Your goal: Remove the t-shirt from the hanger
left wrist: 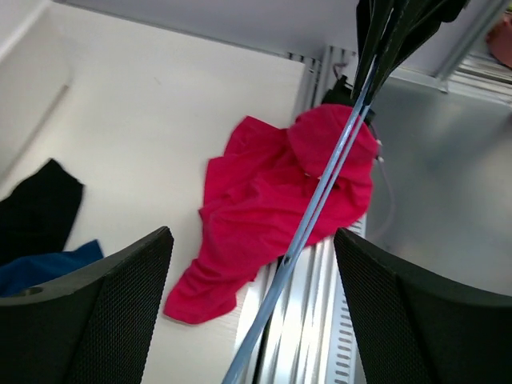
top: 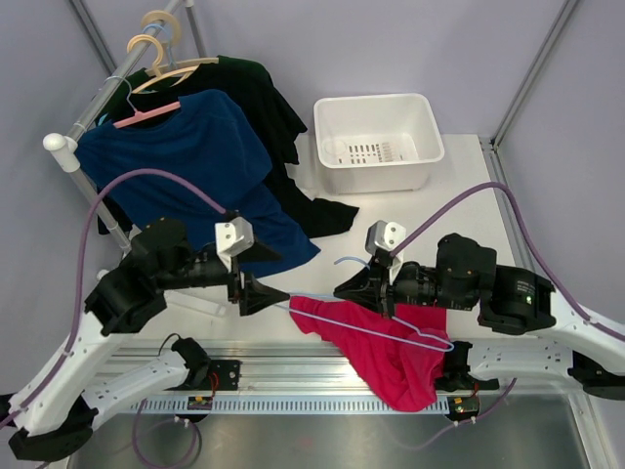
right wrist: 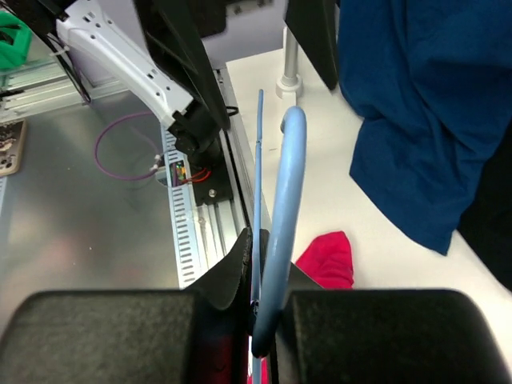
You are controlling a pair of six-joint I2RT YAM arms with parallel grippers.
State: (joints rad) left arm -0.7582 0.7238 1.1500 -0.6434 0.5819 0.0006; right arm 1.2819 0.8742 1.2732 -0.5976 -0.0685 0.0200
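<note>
Hanger (left wrist: 314,200) between spread left fingers (left wrist: 96,320)

White table (top: 459,161) w/ grey walls (top: 391,39)

t-shirt (top: 391,357): showing plain crimson-pink
hanger (right wrist: 282,208): showing light blue
hung shirt (top: 195,161): showing deep navy blue
garment behind it (top: 259,93): showing dark green-black
plastic bin (top: 376,174): showing white
rack hanger (top: 146,114): showing pink
left gripper fingers (left wrist: 88,312): showing black, finely dotted mesh

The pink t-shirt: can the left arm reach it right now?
Probably yes. The left gripper is open and aimed at the hanger, well above the t-shirt lying on the table; only the thin hanger wire, held by the right gripper, crosses between them.
</note>
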